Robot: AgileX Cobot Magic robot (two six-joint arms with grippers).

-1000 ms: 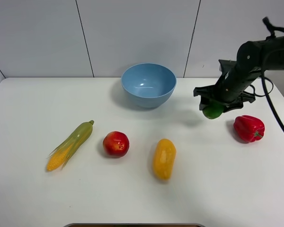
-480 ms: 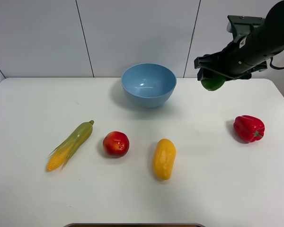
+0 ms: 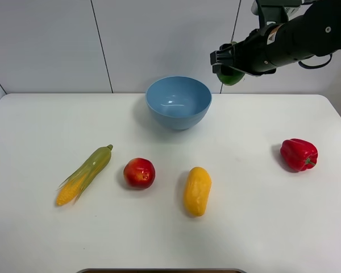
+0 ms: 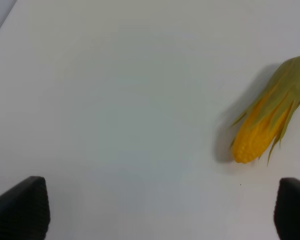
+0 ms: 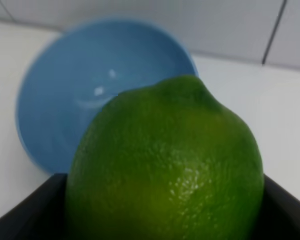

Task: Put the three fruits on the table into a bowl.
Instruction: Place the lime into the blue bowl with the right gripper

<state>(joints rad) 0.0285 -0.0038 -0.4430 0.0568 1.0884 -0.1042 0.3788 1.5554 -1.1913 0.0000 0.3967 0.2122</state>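
Right gripper (image 3: 227, 63): raised well above the table (image 3: 256, 227), closed on the lime (image 3: 232, 77), which fills the space between its jaws.
Lime: off the table, held in the air to the right of the bowl (image 3: 178, 117) in the high view; the right wrist view shows the bowl's opening beyond the lime.
Bowl: upright near the table's back edge, with nothing visible inside.
Apple (image 3: 139, 173): on the table in front of the bowl, towards the left.
Mango (image 3: 197, 190): on the table, near the apple, on its right.
Left gripper (image 4: 157, 212): jaws wide apart, holding nothing, above bare tabletop.
Corn cob (image 4: 267, 125): lying left of the apple, apart from the left gripper.
Pepper (image 3: 298, 154): on the table at the right side, well apart from the fruit.
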